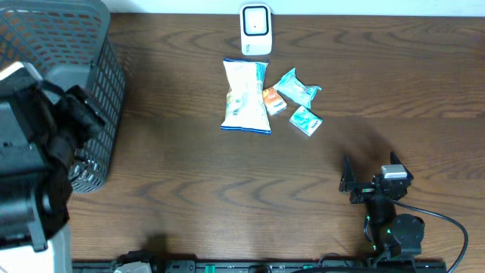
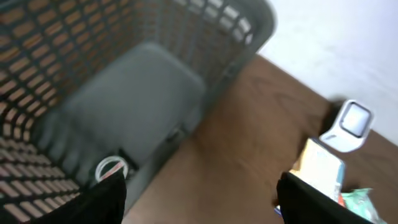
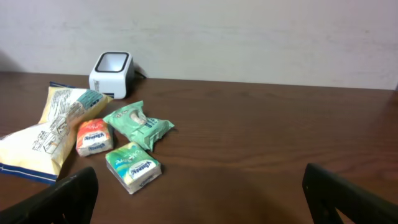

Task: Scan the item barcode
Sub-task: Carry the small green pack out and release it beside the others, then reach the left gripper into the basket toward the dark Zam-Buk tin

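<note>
Left pincer point(image 2: 206, 200), by the grey mesh plastic basket point(image 1: 104, 80), and right pincer point(image 3: 208, 200) both gape empty. The small green wrapped packet point(image 3: 132, 167) lies on the table near the white box-shaped scanner point(image 3: 111, 73); it is best gripped by its edges, barcode uncovered.

Scanner point(image 1: 255, 30): white, standing upright at far side. Chip bag point(image 1: 245, 96): pale, lying flat just before scanner. Orange packet point(image 1: 273, 100): lying against bag's right edge. Green pouch point(image 1: 297, 89) and green pack point(image 1: 306, 120): lying just right of the orange packet.
</note>
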You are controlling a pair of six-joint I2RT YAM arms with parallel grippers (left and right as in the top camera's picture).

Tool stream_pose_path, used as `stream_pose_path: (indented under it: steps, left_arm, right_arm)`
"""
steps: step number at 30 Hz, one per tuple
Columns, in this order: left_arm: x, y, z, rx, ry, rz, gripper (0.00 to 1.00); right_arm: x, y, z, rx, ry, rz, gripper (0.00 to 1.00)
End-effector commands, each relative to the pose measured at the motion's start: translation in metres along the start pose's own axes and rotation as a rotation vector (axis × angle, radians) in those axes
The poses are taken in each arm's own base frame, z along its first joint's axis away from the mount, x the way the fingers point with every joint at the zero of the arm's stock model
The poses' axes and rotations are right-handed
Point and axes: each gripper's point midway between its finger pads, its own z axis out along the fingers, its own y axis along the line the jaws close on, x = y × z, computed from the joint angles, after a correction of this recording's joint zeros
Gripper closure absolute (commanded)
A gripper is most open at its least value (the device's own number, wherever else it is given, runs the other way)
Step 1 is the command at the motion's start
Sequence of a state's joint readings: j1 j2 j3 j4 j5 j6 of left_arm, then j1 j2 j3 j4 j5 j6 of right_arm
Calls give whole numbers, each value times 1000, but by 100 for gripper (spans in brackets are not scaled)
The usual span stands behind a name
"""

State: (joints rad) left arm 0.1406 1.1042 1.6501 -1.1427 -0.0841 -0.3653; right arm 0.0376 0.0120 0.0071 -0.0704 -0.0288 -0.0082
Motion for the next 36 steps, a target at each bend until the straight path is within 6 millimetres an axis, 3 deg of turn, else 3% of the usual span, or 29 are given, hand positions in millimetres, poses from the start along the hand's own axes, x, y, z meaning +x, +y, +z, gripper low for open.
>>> stream_pose_path:
  steps: [1, 6, 15, 16, 19, 20, 25, 28, 29, 31, 36]
  left_arm:
    - [2, 15, 8, -59, 32, 10, 23]
    - [-1, 22, 9, -79, 26, -6, 16]
    - [-15, 50, 10, -158, -22, -166, 15]
    - [-18, 53, 12, -166, -28, -173, 8]
    - [-24, 61, 20, -189, -34, -192, 5]
    - [-26, 64, 25, -199, -33, -199, 1]
    - [-30, 81, 53, -207, 17, -294, 2]
    - [-31, 104, 72, -254, 44, -403, 2]
    - [-29, 123, 88, -303, 68, -480, 2]
    - [-23, 141, 106, -350, 107, -548, 2]
    - [-4, 168, 146, -419, 222, -589, 2]
  right_arm:
    - [1, -1, 0, 5, 2, 0, 1]
    - [1, -1, 0, 5, 2, 0, 1]
    - [1, -1, 0, 5, 2, 0, 1]
    - [1, -1, 0, 5, 2, 0, 1]
    - [1, -1, 0, 5, 2, 0, 1]
    - [1, -1, 0, 5, 2, 0, 1]
    - [1, -1, 0, 5, 2, 0, 1]
    - [1, -1, 0, 5, 2, 0, 1]
    - [1, -1, 0, 5, 2, 0, 1]
    - [1, -1, 0, 5, 2, 0, 1]
    - [1, -1, 0, 5, 2, 0, 1]
